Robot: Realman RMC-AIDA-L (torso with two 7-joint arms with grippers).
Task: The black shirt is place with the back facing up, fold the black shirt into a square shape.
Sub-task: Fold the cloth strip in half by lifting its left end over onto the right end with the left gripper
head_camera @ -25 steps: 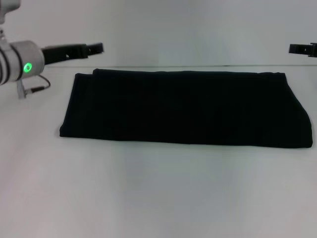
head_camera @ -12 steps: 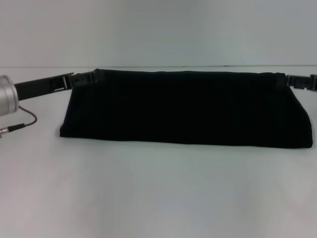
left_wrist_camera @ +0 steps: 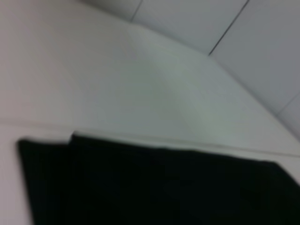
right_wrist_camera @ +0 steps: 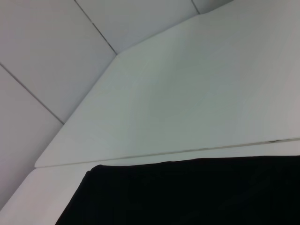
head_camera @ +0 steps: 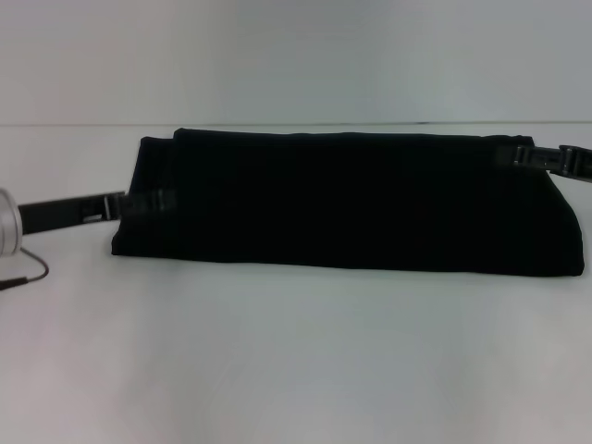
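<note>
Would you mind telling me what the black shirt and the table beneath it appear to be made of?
The black shirt looks like soft matte cloth, probably knit cotton: it lies limp in a flat folded band with rounded, layered edges and no shine. The table seems a smooth white hard surface, perhaps laminate, faintly glossy; a straight seam crosses it in the right wrist view.

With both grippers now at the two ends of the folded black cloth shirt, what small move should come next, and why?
Probably lower the left gripper a little more, toward the near left corner of the black cloth shirt. The shirt lies as a long flat band on the white table, not yet square. The left gripper sits at mid-height of the left edge, while the right gripper is at the far right corner.
</note>
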